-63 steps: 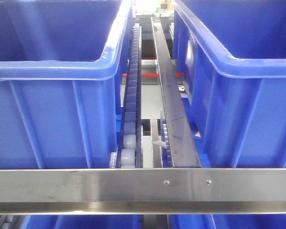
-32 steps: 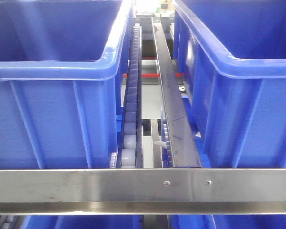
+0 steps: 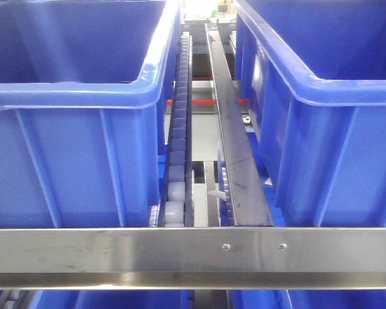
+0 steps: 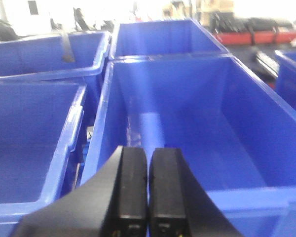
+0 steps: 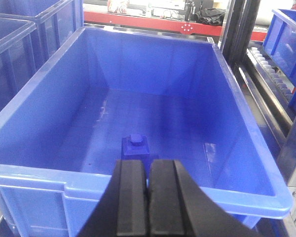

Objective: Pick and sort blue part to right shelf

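Observation:
In the right wrist view a small blue part (image 5: 135, 144), a square block with a knob on top, lies on the floor of a large blue bin (image 5: 246, 148), near its front wall. My right gripper (image 5: 148, 168) is shut and empty, over the bin's front rim, just in front of the part. In the left wrist view my left gripper (image 4: 148, 158) is shut and empty over the front edge of another blue bin (image 4: 266, 192), whose visible floor is bare. Neither gripper shows in the front view.
The front view shows two blue bins (image 3: 71, 96) (image 3: 334, 96) on a shelf, a roller track (image 3: 177, 129) and a steel rail (image 3: 231, 129) between them, and a steel crossbar (image 3: 193, 254) in front. More blue bins (image 4: 34, 148) stand left of the left gripper.
The front view has shifted very slightly; nothing else has visibly changed.

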You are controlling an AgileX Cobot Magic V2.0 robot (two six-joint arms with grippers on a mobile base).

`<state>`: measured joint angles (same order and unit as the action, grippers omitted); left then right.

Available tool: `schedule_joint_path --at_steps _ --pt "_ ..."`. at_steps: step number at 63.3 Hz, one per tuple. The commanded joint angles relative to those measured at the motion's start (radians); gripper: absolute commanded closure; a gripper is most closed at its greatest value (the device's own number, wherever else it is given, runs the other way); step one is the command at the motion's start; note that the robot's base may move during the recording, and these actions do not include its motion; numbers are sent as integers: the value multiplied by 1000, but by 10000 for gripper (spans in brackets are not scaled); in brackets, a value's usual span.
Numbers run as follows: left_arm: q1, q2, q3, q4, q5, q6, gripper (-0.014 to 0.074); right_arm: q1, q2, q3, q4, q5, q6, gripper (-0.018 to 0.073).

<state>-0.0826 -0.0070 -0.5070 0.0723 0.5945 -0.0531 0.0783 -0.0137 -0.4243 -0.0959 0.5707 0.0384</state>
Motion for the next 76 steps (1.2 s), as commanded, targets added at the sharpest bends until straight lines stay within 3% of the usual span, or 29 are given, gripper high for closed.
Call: schedule_joint_path --at_steps 1,8,16,26,30,76 --pt "46 -21 56 -45 -182 -4 471 -2 -10 -24 -7 -97 -8 525" --pt "92 -21 203 -65 -327 -4 471 -2 -10 -24 -7 -97 -8 525" --pt "94 -21 386 -65 -536 -4 471 -2 -10 -24 -7 -97 -8 525" --pt "94 -21 542 -103 -686 -4 471 -2 -10 -24 -7 -97 -8 525" --pt "94 -21 534 -114 -625 -4 471 -2 -10 -24 -7 -97 -8 525" --pt "94 -19 538 -114 -633 -4 471 -2 -10 -24 -7 -98 -8 525"
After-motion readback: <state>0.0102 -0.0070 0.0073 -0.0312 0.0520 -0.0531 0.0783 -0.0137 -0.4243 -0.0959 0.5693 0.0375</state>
